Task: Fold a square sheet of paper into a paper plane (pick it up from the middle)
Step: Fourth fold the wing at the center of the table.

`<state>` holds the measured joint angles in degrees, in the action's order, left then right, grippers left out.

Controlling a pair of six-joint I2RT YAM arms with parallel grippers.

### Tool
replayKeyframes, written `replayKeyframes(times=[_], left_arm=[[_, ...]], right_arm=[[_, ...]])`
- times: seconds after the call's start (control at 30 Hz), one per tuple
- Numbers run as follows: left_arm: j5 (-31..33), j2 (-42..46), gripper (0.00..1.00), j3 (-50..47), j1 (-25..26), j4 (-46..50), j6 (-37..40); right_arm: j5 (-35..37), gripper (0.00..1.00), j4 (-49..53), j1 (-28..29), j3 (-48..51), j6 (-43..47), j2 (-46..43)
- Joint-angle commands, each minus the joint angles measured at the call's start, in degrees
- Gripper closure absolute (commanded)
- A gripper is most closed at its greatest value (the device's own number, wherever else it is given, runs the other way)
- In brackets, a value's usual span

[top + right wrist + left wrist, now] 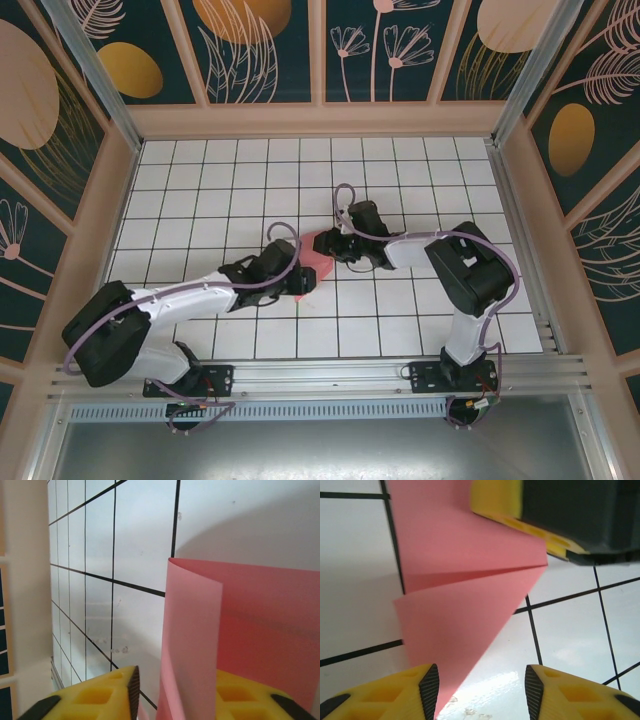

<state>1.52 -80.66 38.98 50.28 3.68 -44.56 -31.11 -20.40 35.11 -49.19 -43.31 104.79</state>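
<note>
Mostly hidden overhead: folded pink paper (322, 244)

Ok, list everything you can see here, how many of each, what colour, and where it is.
sheet of paper: one, salmon pink, partly folded, mid-table between the two end effectors
table: one, white tiles with black grid lines, fills the enclosure floor
wall panels: several, dark teal with floral print, around the table
rail: one, silver, near edge, carries the arm bases
left arm: one, white and black, reaching toward the centre
right arm: one, white and black, reaching toward the centre
left end effector: one, yellow and black, open, at the paper
right end effector: one, yellow and black, open, paper standing between its fingers
</note>
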Motion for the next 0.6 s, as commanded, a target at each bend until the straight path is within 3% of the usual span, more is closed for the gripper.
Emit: replayKeyframes(times=[0.0,0.17,0.57], left_arm=[[7.15,-3.18,0.47,2.16,2.23,1.68,-2.54],[11.89,-7.35,0.41,4.68,4.46,3.04,-2.13],[14.47,-10.36,0.42,5.41,6.01,3.61,-1.13]], right_arm=[[-1.97,0.70,0.81,-0.61,-1.69,1.22,0.49],[-2.99,0.78,1.67,-0.74,-2.44,1.30,0.78],[-2.97,0.78,2.64,-0.80,-3.30,0.35,0.47]])
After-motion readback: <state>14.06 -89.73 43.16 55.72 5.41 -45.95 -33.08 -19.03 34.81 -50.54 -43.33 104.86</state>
